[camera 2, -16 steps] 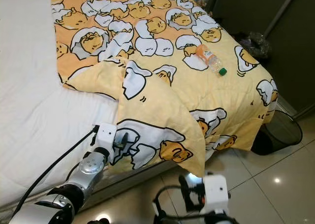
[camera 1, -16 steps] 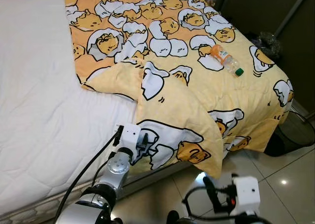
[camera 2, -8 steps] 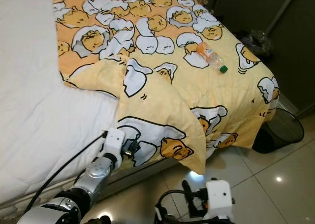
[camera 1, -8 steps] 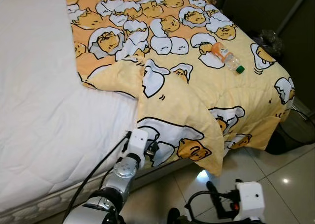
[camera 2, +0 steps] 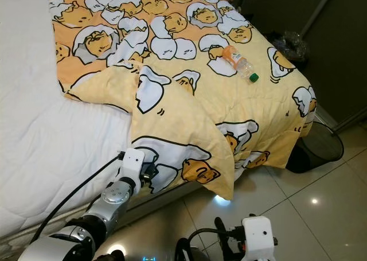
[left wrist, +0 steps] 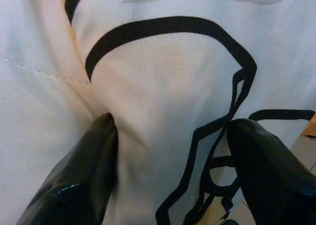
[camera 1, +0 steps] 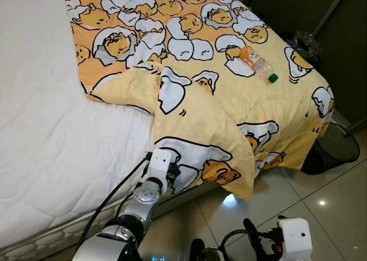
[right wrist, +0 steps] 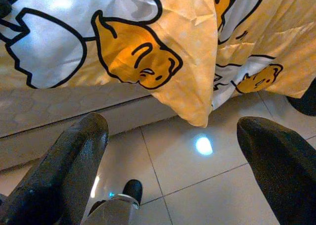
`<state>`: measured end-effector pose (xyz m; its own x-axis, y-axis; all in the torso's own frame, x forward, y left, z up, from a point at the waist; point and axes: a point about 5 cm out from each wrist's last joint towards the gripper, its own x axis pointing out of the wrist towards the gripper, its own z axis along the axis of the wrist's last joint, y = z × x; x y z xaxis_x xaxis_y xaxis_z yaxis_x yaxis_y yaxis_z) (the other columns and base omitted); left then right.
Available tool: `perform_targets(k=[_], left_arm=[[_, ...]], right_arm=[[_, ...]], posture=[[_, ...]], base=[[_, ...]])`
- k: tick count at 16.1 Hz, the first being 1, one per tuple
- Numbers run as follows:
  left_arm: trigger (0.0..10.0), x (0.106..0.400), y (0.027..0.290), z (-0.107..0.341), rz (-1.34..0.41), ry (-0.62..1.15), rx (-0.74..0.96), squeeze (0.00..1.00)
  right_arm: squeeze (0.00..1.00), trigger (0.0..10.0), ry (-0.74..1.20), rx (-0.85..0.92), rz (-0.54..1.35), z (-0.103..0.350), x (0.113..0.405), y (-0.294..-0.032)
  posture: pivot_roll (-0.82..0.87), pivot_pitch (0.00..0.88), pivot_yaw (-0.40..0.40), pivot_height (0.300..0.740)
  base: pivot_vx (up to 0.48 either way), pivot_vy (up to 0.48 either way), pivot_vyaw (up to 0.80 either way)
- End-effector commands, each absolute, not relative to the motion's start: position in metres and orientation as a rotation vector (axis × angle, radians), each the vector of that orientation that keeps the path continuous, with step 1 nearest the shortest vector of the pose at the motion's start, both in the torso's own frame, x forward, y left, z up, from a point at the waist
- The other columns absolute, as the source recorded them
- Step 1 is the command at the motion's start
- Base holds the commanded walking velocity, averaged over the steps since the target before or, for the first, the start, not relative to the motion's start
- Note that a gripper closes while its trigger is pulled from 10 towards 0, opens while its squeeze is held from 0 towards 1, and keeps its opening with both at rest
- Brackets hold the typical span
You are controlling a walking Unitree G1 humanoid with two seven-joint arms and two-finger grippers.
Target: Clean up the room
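Note:
A yellow blanket (camera 1: 195,109) printed with egg characters covers the right half of the bed, and its near corner is folded over and hangs off the side. My left gripper (camera 1: 182,172) is at that hanging edge. In the left wrist view its fingers (left wrist: 94,151) stand open, pressed into the white cloth (left wrist: 168,96) that bulges between them. A clear plastic bottle (camera 1: 256,61) with an orange label and green cap lies on the blanket near the far right. My right gripper (right wrist: 173,126) hangs open and holds nothing, high over the tiled floor (right wrist: 197,175).
The bare white mattress (camera 1: 46,129) takes up the left of the bed. A dark mesh bin (camera 1: 338,152) stands on the floor at the bed's right corner. A black bag (camera 1: 307,43) lies by the dark wardrobe (camera 1: 321,8) behind it.
The whole picture has shifted, so the camera has moved. My left gripper stays at the blanket's hanging edge. My right gripper stays at about the same height.

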<state>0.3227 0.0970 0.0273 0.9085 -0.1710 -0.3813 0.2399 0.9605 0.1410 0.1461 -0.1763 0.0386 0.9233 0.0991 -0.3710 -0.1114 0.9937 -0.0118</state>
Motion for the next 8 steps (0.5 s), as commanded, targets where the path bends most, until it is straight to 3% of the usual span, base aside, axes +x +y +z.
perform_targets(k=[1, 8], left_arm=[[0.0, 0.316, 0.095, 0.019, -0.226, 0.434, 0.163, 0.00], [0.0, 0.307, 0.105, 0.006, -0.261, 0.498, 0.248, 0.00]], right_arm=[[0.00, 10.0, 0.396, -0.040, 0.097, 0.036, 0.145, -0.177], [0.00, 10.0, 0.356, -0.031, 0.065, 0.035, 0.169, -0.178]], posture=[[-0.19, 0.236, -0.084, 0.740], [-0.15, 0.199, -0.045, 0.740]], base=[[0.000, 0.000, 0.00], [0.000, 0.000, 0.00]])
